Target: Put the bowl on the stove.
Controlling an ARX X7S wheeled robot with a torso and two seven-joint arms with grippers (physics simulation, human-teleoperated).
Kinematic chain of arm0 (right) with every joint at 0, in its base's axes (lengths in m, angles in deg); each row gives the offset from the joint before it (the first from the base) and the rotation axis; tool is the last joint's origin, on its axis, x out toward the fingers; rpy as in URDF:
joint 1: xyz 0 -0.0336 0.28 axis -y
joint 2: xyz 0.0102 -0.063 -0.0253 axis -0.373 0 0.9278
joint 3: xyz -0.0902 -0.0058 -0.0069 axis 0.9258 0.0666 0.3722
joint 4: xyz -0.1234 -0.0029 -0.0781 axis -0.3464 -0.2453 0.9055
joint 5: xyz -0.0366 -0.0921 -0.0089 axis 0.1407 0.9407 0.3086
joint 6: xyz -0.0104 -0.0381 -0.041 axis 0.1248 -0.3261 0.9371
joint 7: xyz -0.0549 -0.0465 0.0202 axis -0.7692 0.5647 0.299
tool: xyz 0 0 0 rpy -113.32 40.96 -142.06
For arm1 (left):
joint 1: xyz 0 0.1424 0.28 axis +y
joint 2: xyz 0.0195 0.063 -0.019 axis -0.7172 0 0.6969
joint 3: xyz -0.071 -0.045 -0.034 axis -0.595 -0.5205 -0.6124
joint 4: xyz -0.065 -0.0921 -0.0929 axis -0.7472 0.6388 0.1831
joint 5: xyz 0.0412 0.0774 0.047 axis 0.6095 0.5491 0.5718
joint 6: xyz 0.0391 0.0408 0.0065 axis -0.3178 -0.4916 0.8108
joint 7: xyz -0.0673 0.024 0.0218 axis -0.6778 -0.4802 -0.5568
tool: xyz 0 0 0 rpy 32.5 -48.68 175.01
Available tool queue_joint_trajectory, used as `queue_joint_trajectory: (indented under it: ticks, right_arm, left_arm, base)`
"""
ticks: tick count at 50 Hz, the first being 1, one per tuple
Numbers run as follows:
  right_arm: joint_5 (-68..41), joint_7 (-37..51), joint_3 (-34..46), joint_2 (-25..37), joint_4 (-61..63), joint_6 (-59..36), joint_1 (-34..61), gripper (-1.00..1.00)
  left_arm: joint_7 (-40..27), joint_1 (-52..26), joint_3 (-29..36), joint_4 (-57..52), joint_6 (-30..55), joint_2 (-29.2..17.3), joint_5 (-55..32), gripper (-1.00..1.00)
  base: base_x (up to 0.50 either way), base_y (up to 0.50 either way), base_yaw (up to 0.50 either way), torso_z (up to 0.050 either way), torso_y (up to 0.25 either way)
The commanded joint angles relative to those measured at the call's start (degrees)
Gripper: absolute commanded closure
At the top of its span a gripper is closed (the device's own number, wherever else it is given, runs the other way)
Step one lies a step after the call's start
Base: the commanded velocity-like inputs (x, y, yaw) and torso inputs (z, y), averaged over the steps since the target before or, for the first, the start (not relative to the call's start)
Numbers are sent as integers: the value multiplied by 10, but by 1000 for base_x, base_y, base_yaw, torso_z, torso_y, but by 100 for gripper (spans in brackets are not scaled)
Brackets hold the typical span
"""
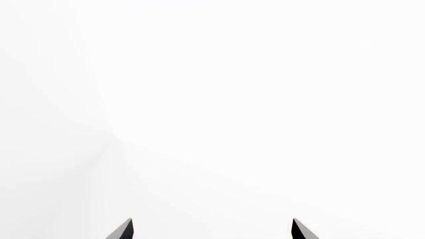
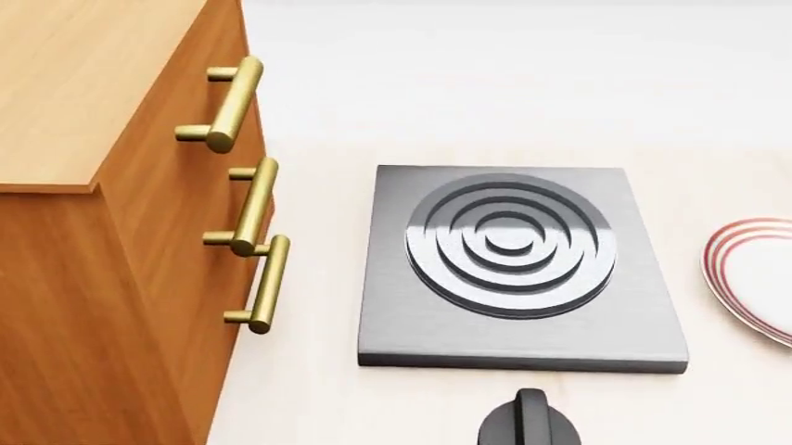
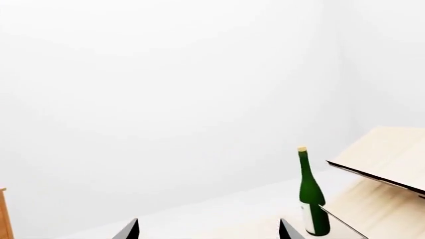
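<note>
- Stove (image 2: 522, 269): a flat square dark-grey slab lying flat on the pale tabletop (image 2: 310, 389), seen in the head view. Its raised round burner of concentric rings sits toward the far half of the slab. Nothing rests on the burner.
- Bowl: not visible in any of the three views; its position cannot be told.
- Left gripper (image 1: 211, 229): in the left wrist view only the two dark fingertips (image 1: 123, 230) show at the frame edge, set well apart with nothing between them. The fingers are released and hold nothing. They point at plain white surroundings.
- Right gripper (image 3: 208, 230): in the right wrist view two dark fingertips (image 3: 129, 230) show at the frame edge, likewise spread apart with nothing between them; released, holding nothing. The view is tilted, so the tabletop and shelf appear slanted.
- Neither arm nor gripper appears in the head view.
- Knob (image 2: 530, 422): black, round, on the tabletop just in front of the stove's near edge, partly cut off by the frame.
- Plate (image 2: 752, 278): white with red rings, to the right of the stove, apart from it, partly out of frame.
- Cabinet (image 2: 87, 232): wooden, left of the stove, with three brass handles (image 2: 254, 206) on its stove-facing side.
- Bottle (image 3: 310, 194): green, upright, just beside a pale wooden shelf unit (image 3: 385, 169) in the right wrist view.
</note>
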Motion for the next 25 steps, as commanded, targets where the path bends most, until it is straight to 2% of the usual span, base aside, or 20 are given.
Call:
queue_joint_trajectory:
  ticks: [1,5,8,10,15,20,25]
  right_arm:
    - [6,-12,-9,-12,1,3,1,-100]
    - [20,-14,3,16,9,-9,-8,-100]
    - [-24,-3,-42,84,1,-43,-26,-100]
    - [2,-12,-51,123,-1,-58,-49,-100]
    - [-59,-16,-115,194,-58,-117,-74,-100]
    - [-76,-90,-173,220,-84,-175,-136,-100]
    - [-45,-146,-184,224,-101,-203,-191,-100]
  left_arm:
    - [10,0,-11,1,-1,7,11,-100]
    - [10,0,-11,2,-3,7,10,-100]
    - [10,0,-12,3,-4,6,9,-100]
    - [9,0,-11,4,-4,6,11,-100]
    - [11,1,-7,5,-5,6,12,-100]
    - [11,1,-4,4,-5,5,11,-100]
    - [10,2,-3,5,-6,5,12,-100]
  base:
    - [500,-117,0,0,0]
    - [16,0,0,0,0]
    - [0,0,0,0,0]
    - [0,0,0,0,0]
    - [0,0,0,0,0]
    - [0,0,0,0,0]
    - [0,0,0,0,0]
